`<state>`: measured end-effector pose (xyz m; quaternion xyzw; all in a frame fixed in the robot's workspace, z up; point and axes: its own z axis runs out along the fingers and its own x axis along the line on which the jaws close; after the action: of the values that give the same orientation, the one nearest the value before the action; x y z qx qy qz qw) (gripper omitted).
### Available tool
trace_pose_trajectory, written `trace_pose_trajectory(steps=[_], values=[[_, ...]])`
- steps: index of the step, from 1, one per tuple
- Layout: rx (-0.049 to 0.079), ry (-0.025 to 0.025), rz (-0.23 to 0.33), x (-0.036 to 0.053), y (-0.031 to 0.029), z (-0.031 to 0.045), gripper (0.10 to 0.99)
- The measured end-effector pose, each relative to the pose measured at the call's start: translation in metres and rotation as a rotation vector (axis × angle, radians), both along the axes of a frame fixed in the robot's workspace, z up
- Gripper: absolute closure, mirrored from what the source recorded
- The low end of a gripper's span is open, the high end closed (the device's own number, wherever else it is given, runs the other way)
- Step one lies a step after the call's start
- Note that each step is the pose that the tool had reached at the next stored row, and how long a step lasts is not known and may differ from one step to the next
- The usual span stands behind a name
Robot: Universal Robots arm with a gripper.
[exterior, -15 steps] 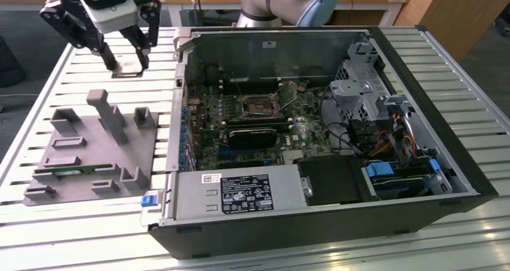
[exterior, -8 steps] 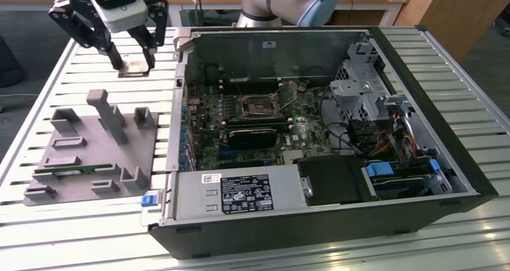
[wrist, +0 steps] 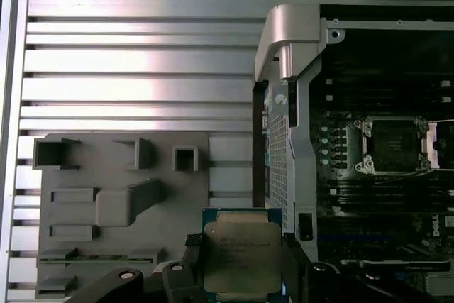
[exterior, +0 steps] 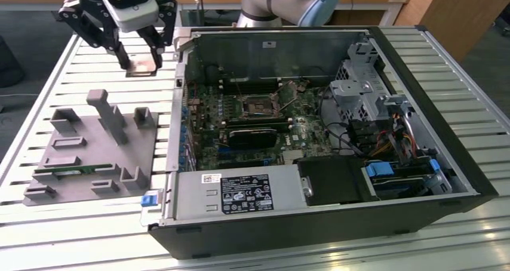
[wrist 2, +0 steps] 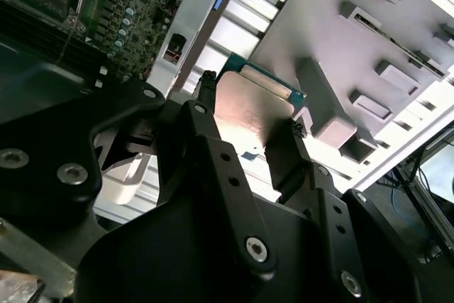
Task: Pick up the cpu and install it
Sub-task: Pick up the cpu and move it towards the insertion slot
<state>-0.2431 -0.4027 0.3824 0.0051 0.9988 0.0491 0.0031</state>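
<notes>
In the exterior view we saw the gripper (exterior: 141,61) hanging over the slatted table (exterior: 48,86). It was beyond the grey fixture tray (exterior: 88,151) and just beside the wall of the open computer case (exterior: 335,223). Its fingers (exterior: 125,59) were set wide around the cpu (exterior: 143,69), which hung between their tips, apart from the tray and the table. We judged the pick as done and the install as not yet done. The cpu socket (exterior: 259,107) on the motherboard (exterior: 239,125) lay well apart from the chip, towards the exterior view's right.

In the second wrist view the two black fingers (wrist 2: 202,133) pinched the cpu (wrist 2: 252,115) by opposite edges, with its metal top facing the camera. We took the edge grip as a way to keep the underside untouched and the chip flat. The fixture tray (wrist 2: 333,54) showed behind it.

In the first wrist view the cpu (wrist: 241,253) sat level between the fingers (wrist: 190,257), with its green edge showing at the far side. It overlapped the edge of the tray (wrist: 120,204) and lay near the case wall (wrist: 291,33). The socket (wrist: 394,143) looked empty to us, with its frame in place around a dark recess.
</notes>
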Motion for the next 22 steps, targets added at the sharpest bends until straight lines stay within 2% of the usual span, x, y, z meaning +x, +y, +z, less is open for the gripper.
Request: trace_pose_trajectory(steps=[22], values=[[0.000, 0.0000, 0.000, 0.0353, 0.0003, 0.0000, 0.557]])
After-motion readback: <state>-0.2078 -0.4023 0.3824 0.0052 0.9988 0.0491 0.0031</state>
